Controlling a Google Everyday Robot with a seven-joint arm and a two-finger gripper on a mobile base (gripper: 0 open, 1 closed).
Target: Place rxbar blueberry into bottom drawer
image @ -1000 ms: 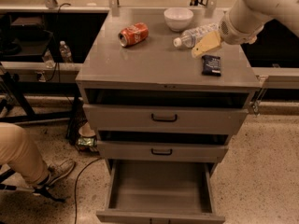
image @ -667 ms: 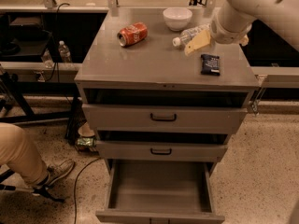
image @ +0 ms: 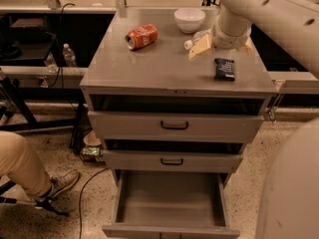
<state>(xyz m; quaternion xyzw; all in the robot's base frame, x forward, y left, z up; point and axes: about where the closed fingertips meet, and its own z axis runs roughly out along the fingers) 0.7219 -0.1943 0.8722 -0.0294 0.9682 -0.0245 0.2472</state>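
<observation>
The arm reaches in from the upper right over the desk. Below it, the bottom drawer stands pulled out. The claw hangs over the desk's right side, fingers spread wide and gripping nothing. The bowl and can sit farther back. The bar lies flat just in front of the claw, near the right front edge. It looks light, thin, slightly bendy and slick-wrapped, so a pinch across its narrow width at mid-length seems best.

Grey cabinet top carries red can, white bowl, clear bottle and rxbar blueberry, gripper just behind it.
</observation>
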